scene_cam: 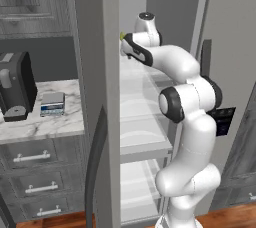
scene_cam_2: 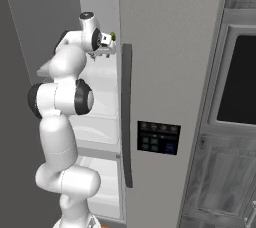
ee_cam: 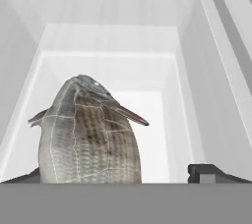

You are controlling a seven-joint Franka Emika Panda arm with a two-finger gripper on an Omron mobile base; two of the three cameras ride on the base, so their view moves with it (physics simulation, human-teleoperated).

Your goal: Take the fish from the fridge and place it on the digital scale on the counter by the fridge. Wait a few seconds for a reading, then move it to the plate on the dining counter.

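The fish (ee_cam: 88,134), dark grey with a silvery scaled side, looms large in the hand view between my fingers, over the white inside of the fridge (ee_cam: 147,51). My gripper (ee_cam: 115,176) is open around it: the left fingertip sits against the fish, while the right fingertip (ee_cam: 209,173) stands a little apart from it. From the base views, my gripper (scene_cam: 123,47) (scene_cam_2: 104,49) reaches in at the upper glass shelf level of the fridge (scene_cam: 135,122). The digital scale (scene_cam: 52,103) lies on the counter (scene_cam: 60,122) left of the fridge. The plate is out of view.
A black coffee machine (scene_cam: 15,87) stands left of the scale. The open fridge door (scene_cam: 95,97) rises between the arm and the counter. The closed door (scene_cam_2: 165,97) with its dark handle (scene_cam_2: 126,117) is on the right. A yellow-green fruit (scene_cam: 121,35) peeks out by the hand.
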